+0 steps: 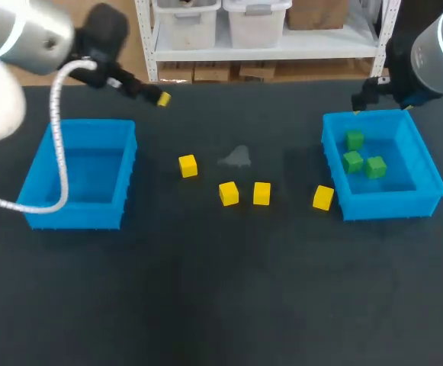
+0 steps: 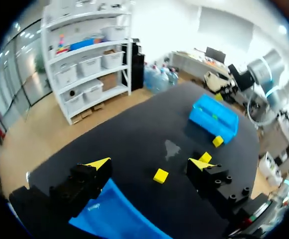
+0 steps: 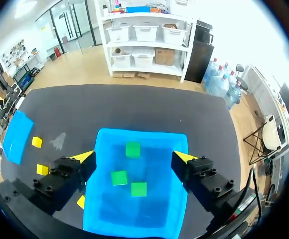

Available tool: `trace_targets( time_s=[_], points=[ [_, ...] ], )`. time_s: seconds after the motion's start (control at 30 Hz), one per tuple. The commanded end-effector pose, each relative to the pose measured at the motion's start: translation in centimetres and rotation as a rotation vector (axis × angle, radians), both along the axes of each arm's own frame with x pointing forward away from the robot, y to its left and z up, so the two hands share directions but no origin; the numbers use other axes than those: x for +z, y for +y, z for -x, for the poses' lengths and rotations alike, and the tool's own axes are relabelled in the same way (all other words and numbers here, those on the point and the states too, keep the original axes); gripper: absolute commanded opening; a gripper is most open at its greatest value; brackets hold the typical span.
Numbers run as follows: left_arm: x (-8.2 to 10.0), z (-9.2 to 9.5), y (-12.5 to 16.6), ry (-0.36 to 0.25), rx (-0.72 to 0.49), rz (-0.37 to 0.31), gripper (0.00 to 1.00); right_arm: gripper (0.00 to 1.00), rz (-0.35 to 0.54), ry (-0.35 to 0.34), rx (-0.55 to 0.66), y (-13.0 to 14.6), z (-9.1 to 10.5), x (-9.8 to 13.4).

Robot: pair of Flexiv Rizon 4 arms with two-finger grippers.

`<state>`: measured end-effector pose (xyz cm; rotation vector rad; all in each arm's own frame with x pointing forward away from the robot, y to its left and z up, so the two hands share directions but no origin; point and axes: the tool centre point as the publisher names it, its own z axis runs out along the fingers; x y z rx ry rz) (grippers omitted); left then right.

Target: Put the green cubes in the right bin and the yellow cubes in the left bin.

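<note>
Dark counter. Four yellow cubes loose mid-counter, one just beside right bin. Left bin holds none. Three green cubes in right bin. Left hand and right hand both spread, empty. Cubes likely light and rigid: pinch opposite flat faces.

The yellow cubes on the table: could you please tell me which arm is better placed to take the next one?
Left, probably. The left gripper hangs open near the left bin, close to the leftmost yellow cube. The right gripper is open at the right bin, farther from that cube.
</note>
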<state>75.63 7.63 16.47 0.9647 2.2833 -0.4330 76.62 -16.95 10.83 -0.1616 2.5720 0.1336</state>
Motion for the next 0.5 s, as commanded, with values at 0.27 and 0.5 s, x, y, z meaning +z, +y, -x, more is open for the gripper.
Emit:
trace_targets(
  time_s=[0.27,0.5],
  points=[
    [-5.1,-2.6,-5.4,0.141,-0.3,-0.391,1.0,1.0,0.002,-0.011,-0.005,0.0,0.3,-0.1],
    [-7.9,-0.8,-5.6,0.203,-0.352,-0.459,1.0,1.0,0.002,-0.011,-0.005,0.0,0.3,-0.1]
  ],
)
